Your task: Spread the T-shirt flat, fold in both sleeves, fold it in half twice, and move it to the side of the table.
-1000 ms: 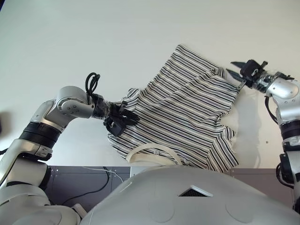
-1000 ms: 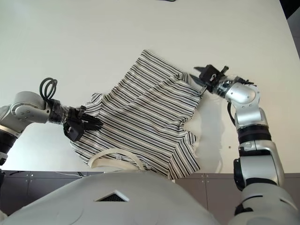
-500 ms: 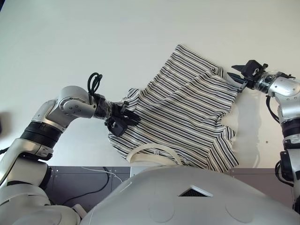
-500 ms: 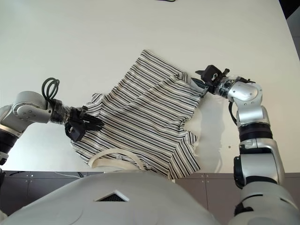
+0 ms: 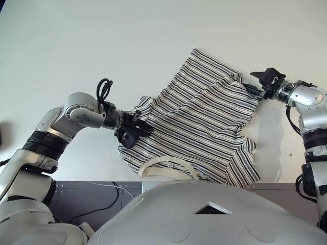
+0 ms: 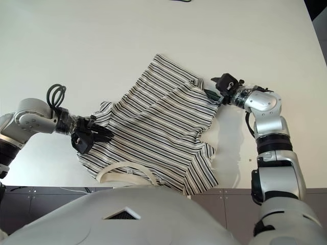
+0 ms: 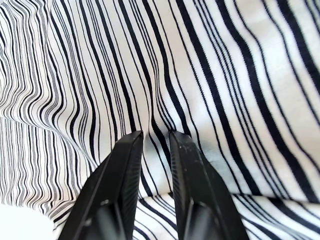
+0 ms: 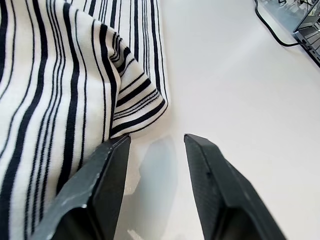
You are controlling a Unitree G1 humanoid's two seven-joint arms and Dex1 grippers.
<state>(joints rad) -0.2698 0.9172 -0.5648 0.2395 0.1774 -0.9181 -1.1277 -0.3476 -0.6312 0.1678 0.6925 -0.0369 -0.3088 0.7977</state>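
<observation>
Now the striped T-shirt (image 5: 199, 127) lies rumpled on the table (image 5: 102, 41), with wide bare tabletop beyond its far edge. The left gripper (image 7: 156, 137) rests part open on the cloth near its left edge. The right gripper (image 8: 155, 142), fingers spread, sits at its right corner.

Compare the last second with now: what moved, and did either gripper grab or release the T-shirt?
The right gripper has edged in toward the right-hand edge of the T-shirt and turned at the wrist. Its fingers are open at the cloth's corner and have not closed on it yet. The left gripper stays part open on the cloth at the shirt's left side, and the T-shirt lies as before on the table.
</observation>
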